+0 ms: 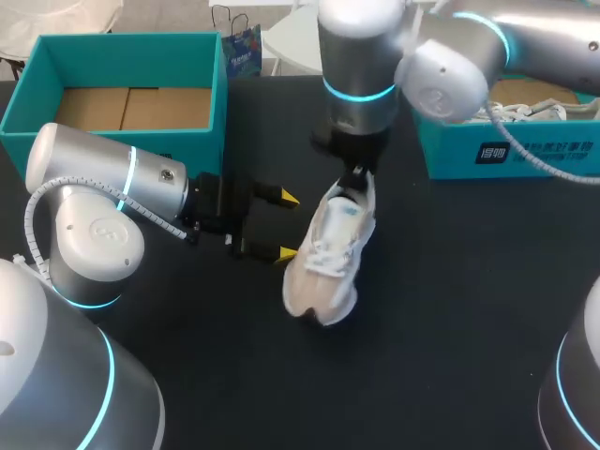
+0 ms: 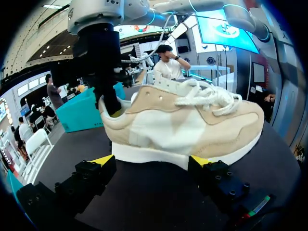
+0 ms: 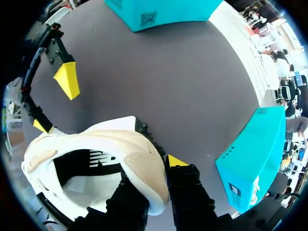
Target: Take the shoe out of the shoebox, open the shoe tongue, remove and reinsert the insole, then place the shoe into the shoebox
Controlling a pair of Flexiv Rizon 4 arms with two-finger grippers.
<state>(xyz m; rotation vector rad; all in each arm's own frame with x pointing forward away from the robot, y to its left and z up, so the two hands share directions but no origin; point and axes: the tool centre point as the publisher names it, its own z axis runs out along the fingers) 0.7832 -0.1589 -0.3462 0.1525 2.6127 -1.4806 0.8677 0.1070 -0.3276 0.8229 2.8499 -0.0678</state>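
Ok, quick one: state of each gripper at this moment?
Left gripper: open, holding nothing, fingers beside the shoe.
Right gripper: shut on the shoe at its heel collar.

The left arm lies level, its gripper (image 1: 287,225) spread wide, fingers pointing sideways. The right arm hangs straight down, its gripper (image 1: 356,177) clamped on the shoe (image 1: 323,258) heel.
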